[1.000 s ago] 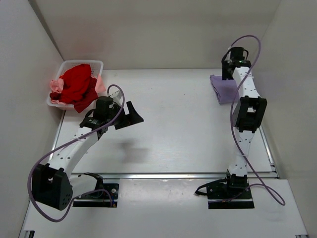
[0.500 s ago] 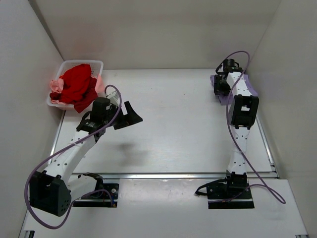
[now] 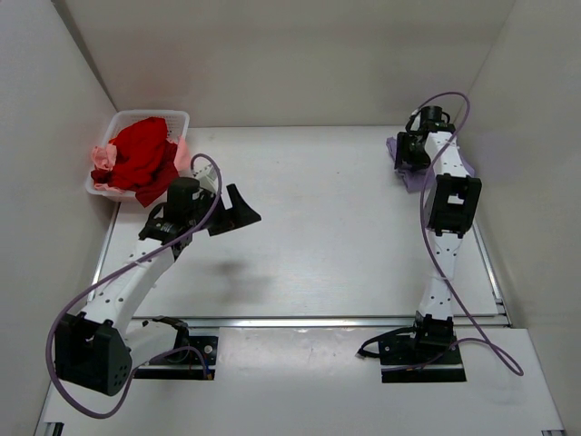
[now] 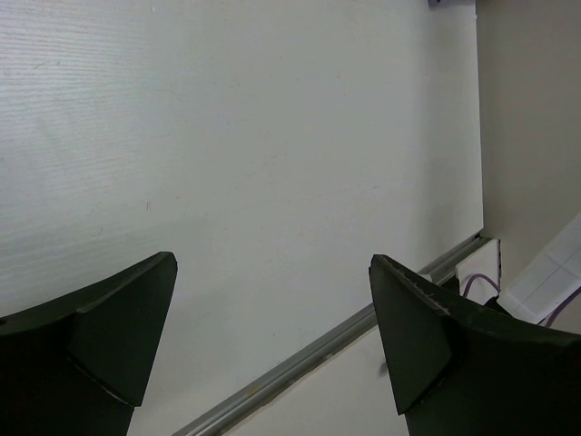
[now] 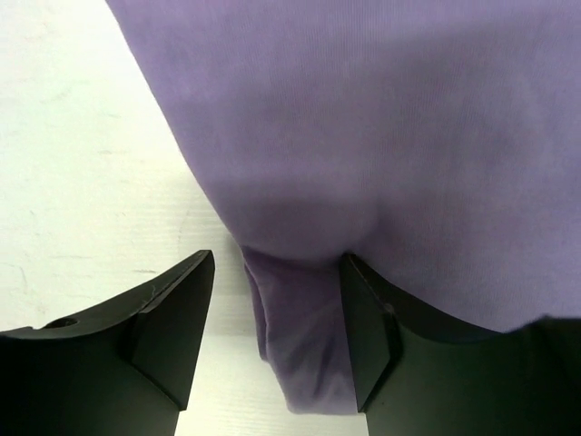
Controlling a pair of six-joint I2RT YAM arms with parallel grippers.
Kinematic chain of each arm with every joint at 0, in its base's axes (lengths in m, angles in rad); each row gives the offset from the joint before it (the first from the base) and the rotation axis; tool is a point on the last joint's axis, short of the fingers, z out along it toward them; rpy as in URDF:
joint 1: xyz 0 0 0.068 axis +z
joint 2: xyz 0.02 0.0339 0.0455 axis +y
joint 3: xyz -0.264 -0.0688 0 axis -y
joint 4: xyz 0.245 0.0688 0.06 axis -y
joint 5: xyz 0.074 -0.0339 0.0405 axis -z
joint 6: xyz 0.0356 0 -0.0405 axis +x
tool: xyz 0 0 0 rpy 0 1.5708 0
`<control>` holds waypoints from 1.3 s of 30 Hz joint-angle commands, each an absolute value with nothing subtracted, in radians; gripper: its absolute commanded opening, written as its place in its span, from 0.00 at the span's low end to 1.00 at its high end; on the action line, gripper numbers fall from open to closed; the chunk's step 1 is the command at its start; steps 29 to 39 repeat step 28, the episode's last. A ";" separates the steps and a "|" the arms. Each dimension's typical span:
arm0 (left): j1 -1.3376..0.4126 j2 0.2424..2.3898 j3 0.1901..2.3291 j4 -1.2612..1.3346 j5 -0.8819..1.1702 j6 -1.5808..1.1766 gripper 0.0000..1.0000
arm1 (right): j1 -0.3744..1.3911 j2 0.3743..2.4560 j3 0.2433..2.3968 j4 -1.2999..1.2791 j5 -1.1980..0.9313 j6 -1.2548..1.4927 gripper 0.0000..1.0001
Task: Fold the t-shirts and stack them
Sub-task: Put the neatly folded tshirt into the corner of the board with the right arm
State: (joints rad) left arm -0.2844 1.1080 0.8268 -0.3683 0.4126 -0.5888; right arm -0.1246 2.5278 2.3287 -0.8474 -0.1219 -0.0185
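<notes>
The lavender t-shirt (image 3: 411,179) lies folded at the far right of the table, partly under my right arm. My right gripper (image 3: 410,153) is down on its left edge. In the right wrist view the lavender t-shirt (image 5: 363,118) fills the top, and a fold of it hangs between the parted fingers of the right gripper (image 5: 277,259); the right finger touches the cloth and the left one stands off it. The red t-shirt (image 3: 138,154) and the pink t-shirt (image 3: 103,159) are heaped in the basket. My left gripper (image 3: 238,213) hovers wide open over bare table (image 4: 272,263).
The white plastic basket (image 3: 154,115) sits in the far left corner against the wall. White walls close in the table on the left, back and right. A metal rail (image 4: 309,350) runs along the table's near edge, with the arm bases in front of it.
My right wrist came forward from beyond the lavender t-shirt's far edge and settled on the shirt's left side. My left arm shifted slightly, still open.
</notes>
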 commanded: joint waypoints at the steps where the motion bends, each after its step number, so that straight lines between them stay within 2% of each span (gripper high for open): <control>1: -0.293 1.082 0.874 -0.379 0.446 -0.566 0.99 | -0.120 2.508 2.373 -0.735 -0.114 0.000 0.56; 8: -0.298 1.036 0.870 -0.422 0.433 -0.549 0.99 | -0.132 2.451 2.404 -0.732 -0.063 0.080 0.57; 15: -0.341 0.996 0.897 -0.486 0.419 -0.420 0.98 | -0.110 2.212 2.341 -0.817 -0.049 0.063 0.60; 21: -0.356 0.945 0.881 -0.517 0.379 -0.376 0.99 | -0.084 1.974 2.160 -0.884 -0.017 0.055 0.60; 28: -0.347 0.919 0.844 -0.544 0.402 -0.370 0.99 | 0.029 1.683 1.844 -0.827 0.069 0.106 0.62; 39: -0.347 0.919 0.844 -0.544 0.402 -0.370 0.99 | 0.029 1.683 1.844 -0.827 0.069 0.106 0.62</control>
